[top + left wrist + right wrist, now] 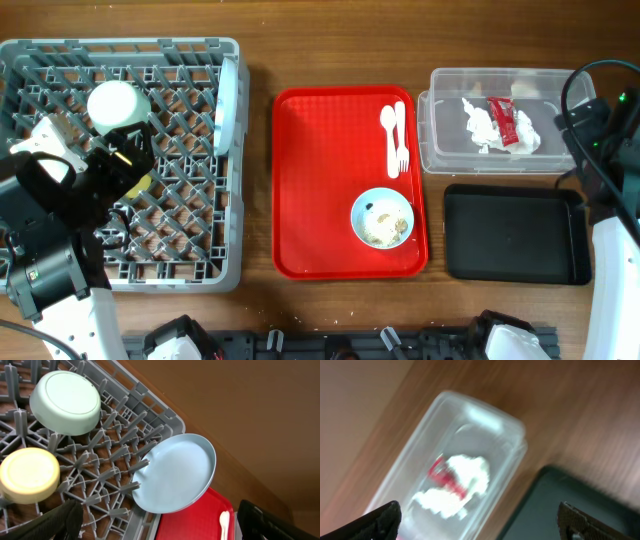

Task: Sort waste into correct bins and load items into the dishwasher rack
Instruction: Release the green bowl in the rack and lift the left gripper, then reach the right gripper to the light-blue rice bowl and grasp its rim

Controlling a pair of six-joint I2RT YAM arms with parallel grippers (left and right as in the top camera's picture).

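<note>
Rack-loading step: the left hand [160,529], spread and empty, is held over the dishwasher rack [167,417] with the yellow cup [29,476] just ahead, the right hand [480,525] is likewise spread above the clear tub [470,420], and the soiled bowl [382,217] is judged next, its scraps to be binned first.

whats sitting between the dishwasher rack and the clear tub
The red tray, carrying a white spoon, a fork and a bowl with food scraps; the overhead view shows it.

brown wooden table [330,45], evenly lit
</note>
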